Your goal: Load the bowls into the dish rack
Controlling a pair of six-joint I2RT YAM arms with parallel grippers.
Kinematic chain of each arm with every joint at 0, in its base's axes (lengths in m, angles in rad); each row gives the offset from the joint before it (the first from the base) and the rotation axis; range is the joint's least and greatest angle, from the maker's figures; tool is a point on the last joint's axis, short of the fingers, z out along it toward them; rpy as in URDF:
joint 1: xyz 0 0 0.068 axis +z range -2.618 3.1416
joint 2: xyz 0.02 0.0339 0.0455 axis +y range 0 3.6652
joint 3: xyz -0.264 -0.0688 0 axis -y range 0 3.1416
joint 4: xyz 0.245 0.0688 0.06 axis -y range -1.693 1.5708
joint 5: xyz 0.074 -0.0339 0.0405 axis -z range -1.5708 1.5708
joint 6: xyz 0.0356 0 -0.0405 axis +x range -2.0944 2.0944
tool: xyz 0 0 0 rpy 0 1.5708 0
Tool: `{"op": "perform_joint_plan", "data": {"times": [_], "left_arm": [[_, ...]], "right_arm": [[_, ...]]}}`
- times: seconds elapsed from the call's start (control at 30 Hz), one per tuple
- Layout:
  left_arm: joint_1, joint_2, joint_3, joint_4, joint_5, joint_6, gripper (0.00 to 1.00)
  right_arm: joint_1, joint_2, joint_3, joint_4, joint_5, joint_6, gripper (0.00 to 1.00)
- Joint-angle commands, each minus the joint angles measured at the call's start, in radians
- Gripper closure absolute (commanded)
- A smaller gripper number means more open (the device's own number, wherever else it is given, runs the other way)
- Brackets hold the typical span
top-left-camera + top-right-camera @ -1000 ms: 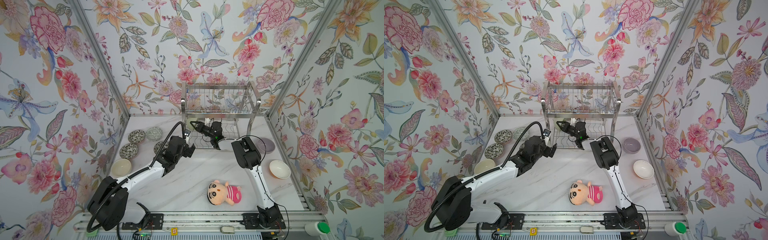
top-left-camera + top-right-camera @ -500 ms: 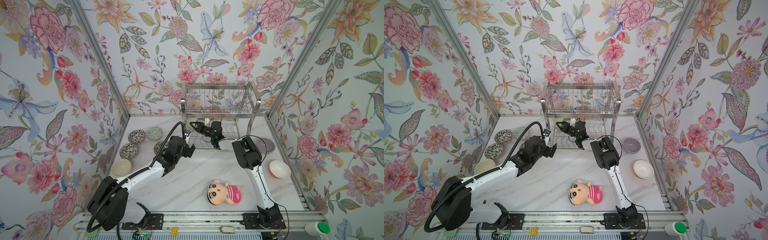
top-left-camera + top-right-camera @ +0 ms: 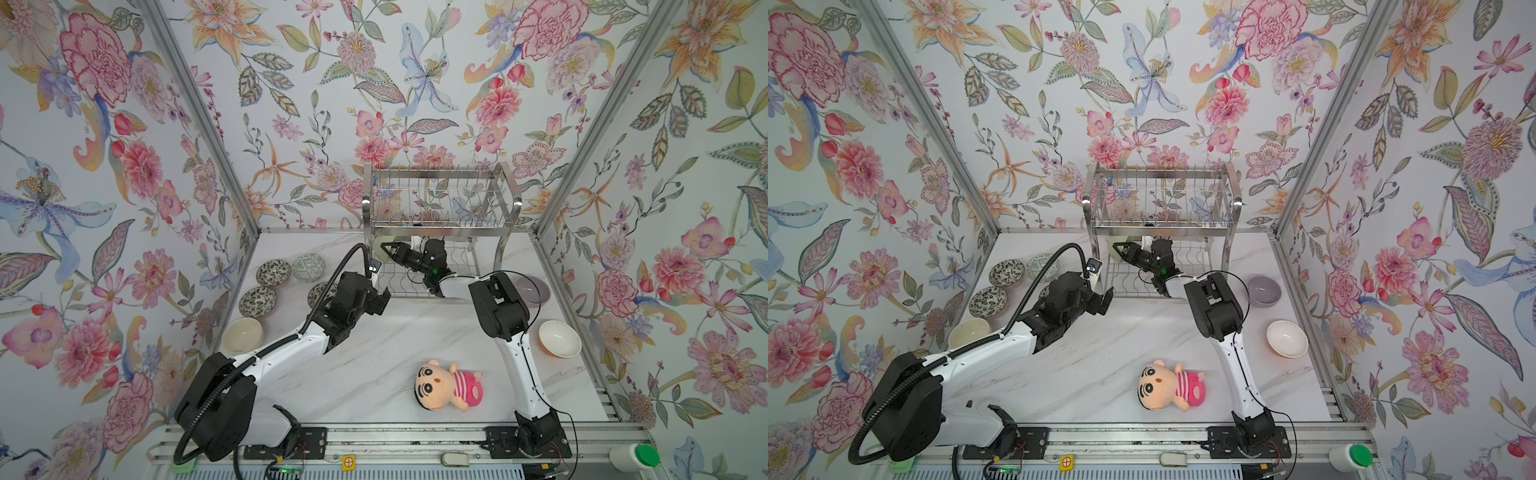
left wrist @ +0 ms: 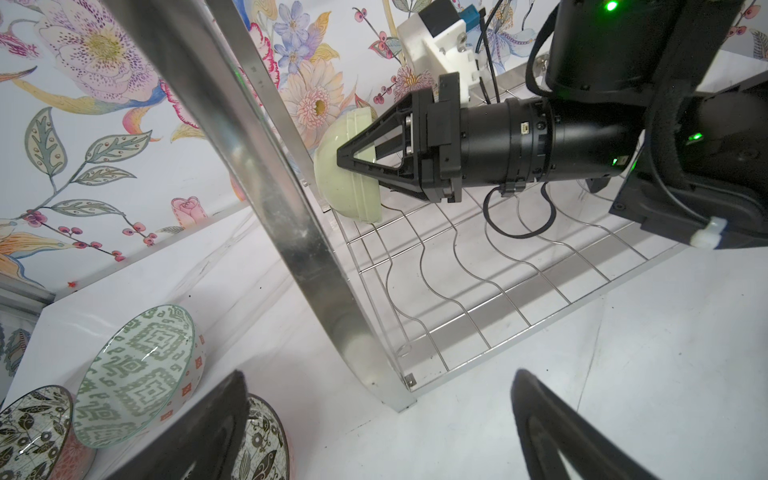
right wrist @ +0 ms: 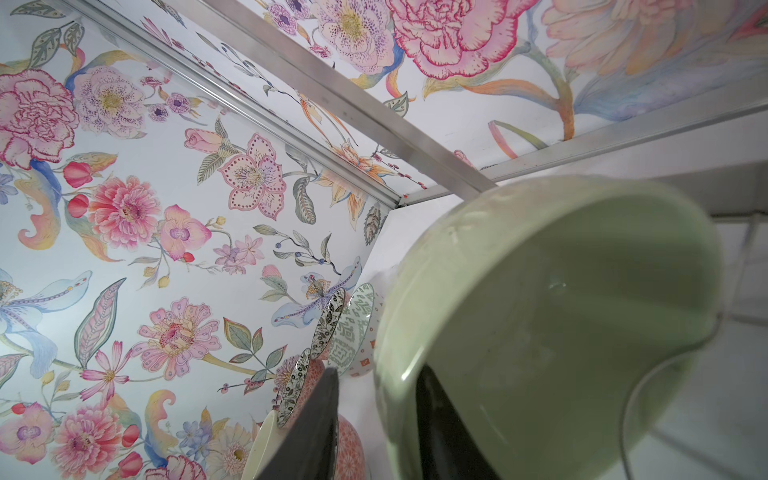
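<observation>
The pale green bowl (image 3: 377,252) (image 4: 336,187) stands on edge at the left end of the dish rack (image 3: 436,199) lower tier. My right gripper (image 3: 384,249) (image 5: 380,415) reaches into that tier and straddles the bowl's rim. One finger is inside the bowl (image 5: 561,311); the other stands off its outer wall with a gap, so the jaws are open. My left gripper (image 3: 380,299) (image 4: 378,399) hangs wide open and empty by the rack's front left leg (image 4: 291,187). Several patterned bowls (image 3: 273,272) and a cream bowl (image 3: 242,336) sit at the left.
A lavender bowl (image 3: 534,289) and a bowl that is orange outside and white inside (image 3: 560,338) rest on the table at the right. A plush doll (image 3: 449,384) lies near the front. One patterned bowl (image 4: 262,440) lies right beside a left finger.
The right gripper's jaws have parted a little around the green bowl's rim. The right arm's elbow has shifted slightly to the right; the left arm has not visibly shifted.
</observation>
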Motion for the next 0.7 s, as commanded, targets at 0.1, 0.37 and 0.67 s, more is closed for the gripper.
{"op": "perform_joint_plan", "data": {"times": [0.1, 0.37, 0.67], "left_arm": [[-0.007, -0.021, 0.026, -0.01, 0.009, -0.004, 0.01], [-0.008, -0.022, 0.025, -0.011, 0.011, -0.006, 0.01], [-0.009, -0.024, 0.024, -0.01, 0.01, -0.006, 0.01]], "right_arm": [[0.007, -0.088, -0.017, -0.121, -0.004, -0.11, 0.65], [0.011, -0.119, 0.017, -0.294, 0.023, -0.232, 0.64], [0.031, -0.114, 0.121, -0.533, 0.051, -0.37, 0.63]]}}
